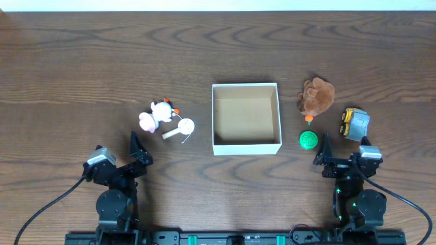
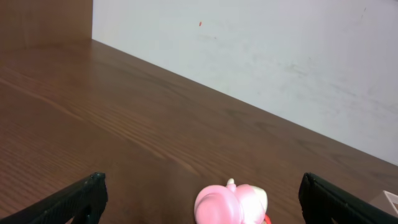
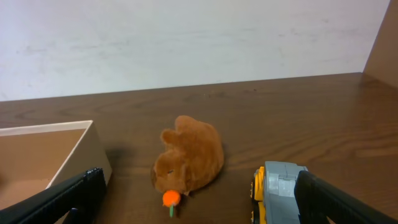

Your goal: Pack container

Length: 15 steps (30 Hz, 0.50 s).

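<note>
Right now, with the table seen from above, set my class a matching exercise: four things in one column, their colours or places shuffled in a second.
Column one:
1. container
2. plush rabbit
3. ball
4. toy truck

Column two:
A. green
B. yellow and grey, farthest right
C. white walls, tan inside
D. brown and furry

Pairs: 1-C, 2-D, 3-A, 4-B

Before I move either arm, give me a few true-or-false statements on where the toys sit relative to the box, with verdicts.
The container is empty. True.
The green ball lies inside the container. False: it rests on the table, just right of the container.
The brown plush lies right of the container. True.
The toy truck sits beside the pink plush. False: the truck is at the far right, and the pink plush is left of the container.
</note>
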Each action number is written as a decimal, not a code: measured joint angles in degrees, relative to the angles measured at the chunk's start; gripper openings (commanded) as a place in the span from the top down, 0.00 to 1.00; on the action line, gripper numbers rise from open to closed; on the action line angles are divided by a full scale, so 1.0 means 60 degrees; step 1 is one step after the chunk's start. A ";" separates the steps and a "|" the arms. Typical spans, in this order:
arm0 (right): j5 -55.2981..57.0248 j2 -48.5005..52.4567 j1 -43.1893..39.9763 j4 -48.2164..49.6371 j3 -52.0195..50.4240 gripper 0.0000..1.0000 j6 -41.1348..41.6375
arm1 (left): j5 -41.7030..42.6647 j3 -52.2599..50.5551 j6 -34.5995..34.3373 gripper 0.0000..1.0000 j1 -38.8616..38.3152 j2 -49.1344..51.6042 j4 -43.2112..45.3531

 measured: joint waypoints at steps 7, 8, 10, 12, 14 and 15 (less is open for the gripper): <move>0.0000 0.0000 0.0000 0.0000 0.0000 0.01 0.0000 | 0.0000 0.0000 0.0000 0.02 0.0000 0.0000 0.0000; 0.0000 0.0000 0.0000 0.0000 0.0000 0.01 0.0000 | 0.0000 0.0000 0.0000 0.02 0.0000 0.0000 0.0000; 0.0000 0.0000 0.0000 0.0000 0.0000 0.01 0.0000 | 0.0000 0.0000 0.0000 0.02 0.0000 0.0000 0.0000; 0.0000 0.0000 0.0000 0.0000 0.0000 0.01 0.0000 | 0.0000 0.0000 0.0000 0.02 0.0000 0.0000 0.0000; 0.0000 0.0000 0.0000 0.0000 0.0000 0.01 0.0000 | 0.0000 0.0000 0.0000 0.02 0.0000 0.0000 0.0000; 0.0000 0.0000 0.0000 0.0000 0.0000 0.01 0.0000 | 0.0000 0.0000 0.0000 0.02 0.0000 0.0000 0.0000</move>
